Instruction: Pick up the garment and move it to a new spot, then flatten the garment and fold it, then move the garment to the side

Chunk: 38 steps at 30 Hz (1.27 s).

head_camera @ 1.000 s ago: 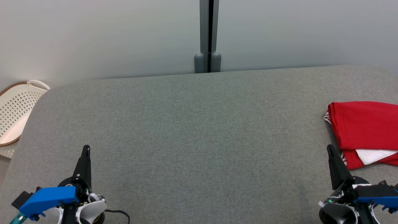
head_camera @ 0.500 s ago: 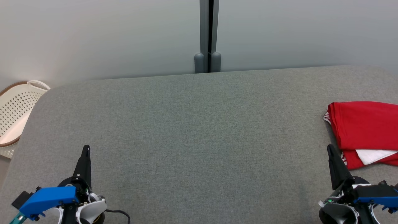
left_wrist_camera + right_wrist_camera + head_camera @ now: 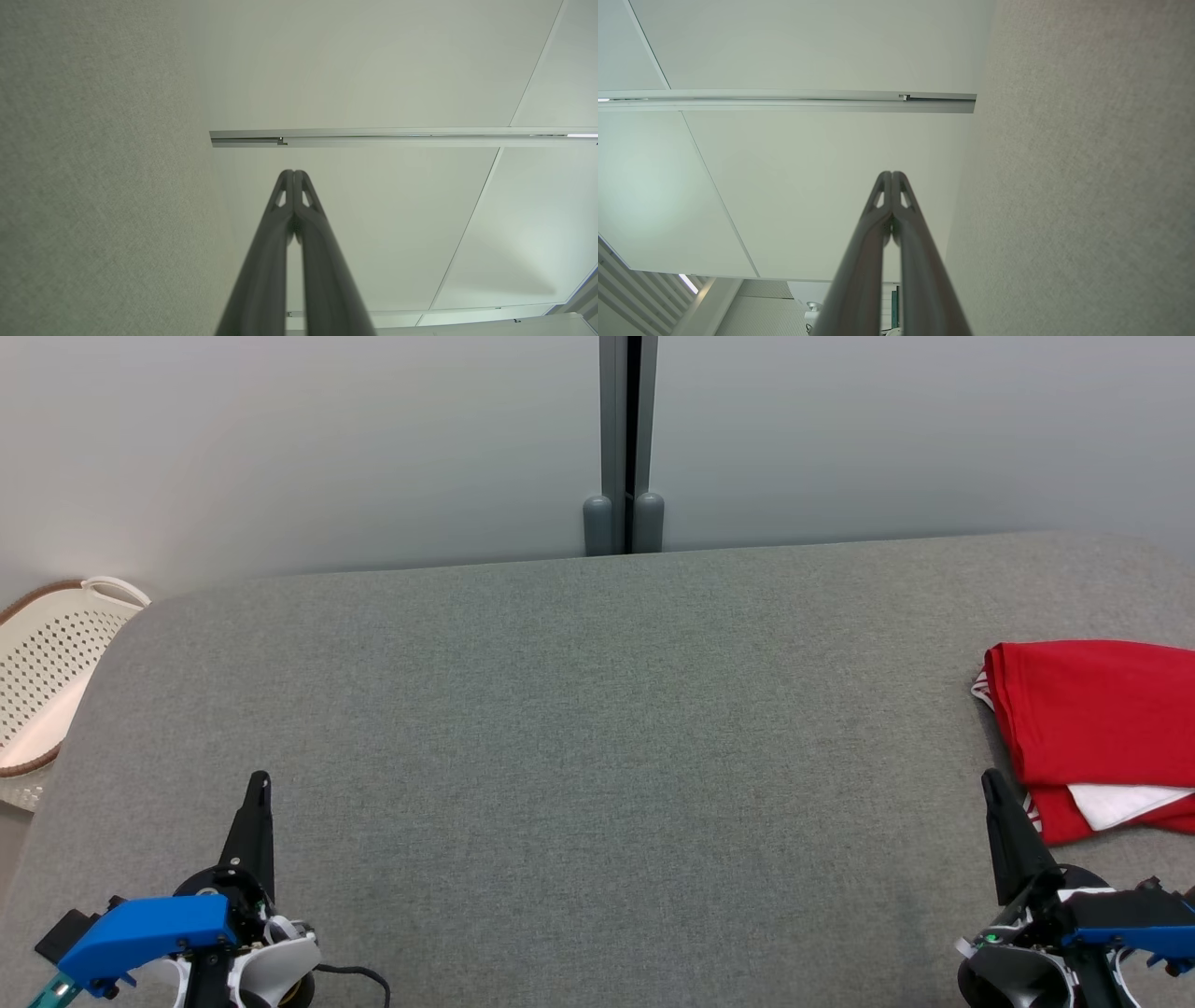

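The garment [image 3: 1097,733] is red with a white patch and striped trim, folded into a compact stack at the right edge of the grey table [image 3: 597,728]. My right gripper [image 3: 990,782] stands just left of the stack's near corner, shut and empty. At the lower left my left gripper [image 3: 260,782] is shut and empty, far from the garment. In the left wrist view the left gripper [image 3: 294,173] has its fingers pressed together, pointing along the table toward the wall. The right gripper [image 3: 892,175] looks the same in the right wrist view.
A white perforated basket [image 3: 47,681] stands off the table's left edge. Pale wall panels with a grey post [image 3: 627,448] rise behind the table's far edge. The grey tabletop stretches wide between the two grippers.
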Tool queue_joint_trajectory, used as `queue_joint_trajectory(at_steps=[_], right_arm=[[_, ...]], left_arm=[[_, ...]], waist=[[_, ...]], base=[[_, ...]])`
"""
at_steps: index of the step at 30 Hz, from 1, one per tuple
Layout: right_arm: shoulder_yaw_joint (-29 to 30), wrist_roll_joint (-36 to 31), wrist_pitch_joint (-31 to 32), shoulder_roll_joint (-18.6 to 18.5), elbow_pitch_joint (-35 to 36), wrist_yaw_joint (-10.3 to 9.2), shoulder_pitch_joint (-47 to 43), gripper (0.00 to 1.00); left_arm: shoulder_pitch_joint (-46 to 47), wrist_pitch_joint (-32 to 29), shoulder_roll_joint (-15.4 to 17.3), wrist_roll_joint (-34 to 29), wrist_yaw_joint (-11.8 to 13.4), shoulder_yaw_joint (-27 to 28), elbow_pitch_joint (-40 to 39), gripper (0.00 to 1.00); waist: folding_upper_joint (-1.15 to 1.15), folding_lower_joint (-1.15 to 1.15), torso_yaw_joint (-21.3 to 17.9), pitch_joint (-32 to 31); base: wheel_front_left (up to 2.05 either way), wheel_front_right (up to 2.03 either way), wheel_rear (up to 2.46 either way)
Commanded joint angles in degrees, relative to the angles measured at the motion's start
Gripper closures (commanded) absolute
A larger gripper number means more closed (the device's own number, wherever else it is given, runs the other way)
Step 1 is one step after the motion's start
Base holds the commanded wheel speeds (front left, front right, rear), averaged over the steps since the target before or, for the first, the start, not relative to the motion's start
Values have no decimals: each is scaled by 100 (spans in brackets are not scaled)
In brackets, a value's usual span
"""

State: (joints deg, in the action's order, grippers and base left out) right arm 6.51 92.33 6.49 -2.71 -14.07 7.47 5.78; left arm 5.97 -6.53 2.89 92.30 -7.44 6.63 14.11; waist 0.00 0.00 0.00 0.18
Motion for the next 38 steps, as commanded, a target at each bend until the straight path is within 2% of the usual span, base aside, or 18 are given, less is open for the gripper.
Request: queue_joint_trajectory(at_steps=[1,38], right_arm=[[11,18,27,-32,19,4,82,100],[10,19,27,-32,19,4,82,100]], left_arm=[[52,-20,-10,21,-26,13,-27,100],[51,-20,-10,22,-26,12,-28,100]], waist=[[0,0,0,0],[0,0,0,0]], base=[[0,0,0],[0,0,0]])
